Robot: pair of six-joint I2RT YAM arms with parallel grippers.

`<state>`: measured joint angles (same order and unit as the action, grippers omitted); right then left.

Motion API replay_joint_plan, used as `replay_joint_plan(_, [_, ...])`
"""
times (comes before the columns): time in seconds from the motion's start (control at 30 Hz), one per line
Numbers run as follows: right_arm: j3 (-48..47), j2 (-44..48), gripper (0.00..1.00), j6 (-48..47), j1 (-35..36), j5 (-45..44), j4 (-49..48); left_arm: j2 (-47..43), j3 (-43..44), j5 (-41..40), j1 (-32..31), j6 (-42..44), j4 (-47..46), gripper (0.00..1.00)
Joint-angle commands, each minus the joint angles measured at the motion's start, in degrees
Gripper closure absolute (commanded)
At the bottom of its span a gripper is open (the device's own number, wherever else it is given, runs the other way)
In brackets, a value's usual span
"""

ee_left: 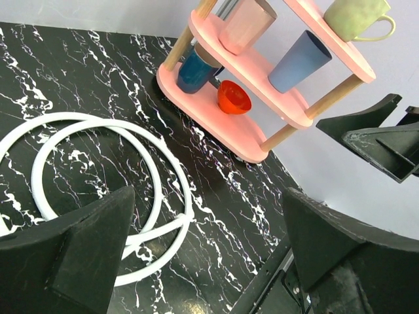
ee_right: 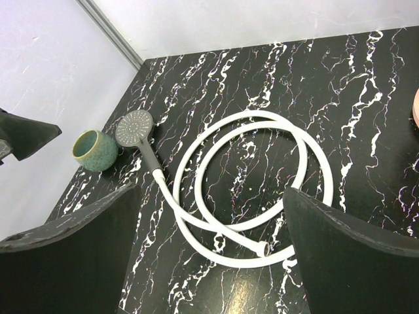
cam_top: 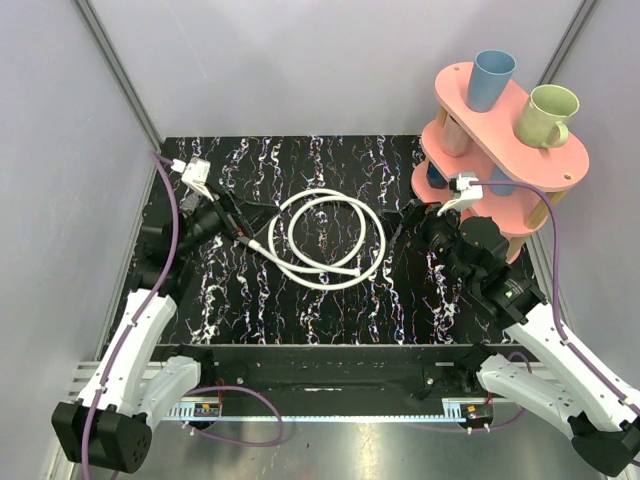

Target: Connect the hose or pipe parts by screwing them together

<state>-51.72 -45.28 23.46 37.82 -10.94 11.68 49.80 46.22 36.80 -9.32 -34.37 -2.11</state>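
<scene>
Hose (cam_top: 326,193) lies central on table (cam_top: 300,315), shower head (ee_right: 134,127) left, rack (cam_top: 500,125) right-rear.

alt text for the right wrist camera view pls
A white hose lies coiled in two loops on a black marbled table, one end meeting the handle of a grey shower head, face up beside a small green cup. The right hand hovers open and empty, its dark fingers framing the bottom.
</scene>
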Motion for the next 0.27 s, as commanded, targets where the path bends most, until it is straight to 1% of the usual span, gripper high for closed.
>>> replay_joint_plan(0.0, [-0.3, 0.4, 0.00, -0.3, 0.2, -1.3, -2.6, -0.7, 2.9, 2.0, -0.3, 1.1, -0.5, 0.01])
replay_joint_plan(0.23, [-0.4, 0.0, 0.00, -0.1, 0.2, -0.9, -2.8, -0.7, 3.1, 2.1, -0.6, 1.9, 0.1, 0.01])
